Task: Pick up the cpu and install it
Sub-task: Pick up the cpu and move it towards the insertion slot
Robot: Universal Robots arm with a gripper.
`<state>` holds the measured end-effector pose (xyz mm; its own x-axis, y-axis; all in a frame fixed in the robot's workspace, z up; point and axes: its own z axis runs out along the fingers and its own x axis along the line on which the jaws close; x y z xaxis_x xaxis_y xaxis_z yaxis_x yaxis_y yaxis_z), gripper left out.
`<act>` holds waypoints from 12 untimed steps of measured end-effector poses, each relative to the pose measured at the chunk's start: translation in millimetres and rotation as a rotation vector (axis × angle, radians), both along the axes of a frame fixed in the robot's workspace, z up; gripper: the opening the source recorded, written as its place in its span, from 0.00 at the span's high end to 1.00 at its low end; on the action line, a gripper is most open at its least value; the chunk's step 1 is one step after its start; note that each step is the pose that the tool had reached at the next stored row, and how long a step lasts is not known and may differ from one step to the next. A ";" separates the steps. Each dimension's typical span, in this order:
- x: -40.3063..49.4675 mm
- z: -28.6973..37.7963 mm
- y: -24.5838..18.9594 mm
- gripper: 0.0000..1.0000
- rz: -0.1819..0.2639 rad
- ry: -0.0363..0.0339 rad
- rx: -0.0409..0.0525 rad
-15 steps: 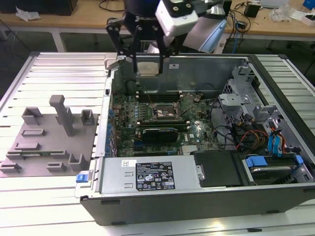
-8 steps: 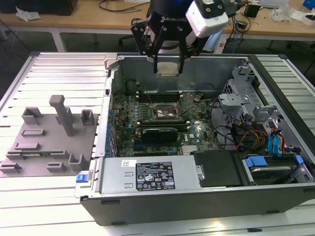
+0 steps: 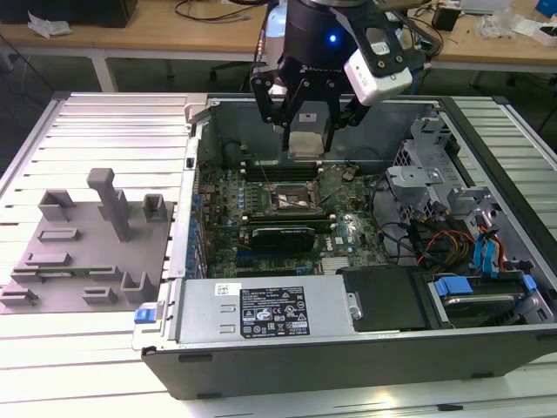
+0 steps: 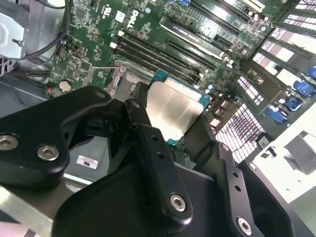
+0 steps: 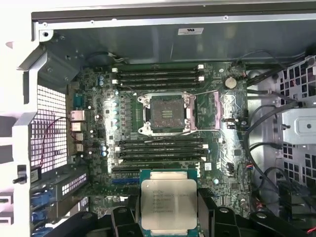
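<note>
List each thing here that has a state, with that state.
cpu: held by its edges above the motherboard, not seated.
gripper: shut on the cpu.
socket: cover open, empty.
computer case: lying on its side, open.

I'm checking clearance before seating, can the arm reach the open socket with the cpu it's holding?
Probably yes: the socket lies open, its frame swung aside, nothing between it and the cpu in the end effector.
</note>
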<state>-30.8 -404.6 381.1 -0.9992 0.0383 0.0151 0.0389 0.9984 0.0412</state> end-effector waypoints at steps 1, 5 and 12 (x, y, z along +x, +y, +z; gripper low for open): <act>0.4 -1.4 0.2 0.45 0.000 0.0006 0.0001; 1.5 -7.5 1.9 0.45 0.000 0.0025 0.0001; 2.1 -19.7 12.8 0.45 0.000 0.0027 0.0002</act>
<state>-28.7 -391.8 361.4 -0.9991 0.0385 0.0178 0.0392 0.9984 0.0413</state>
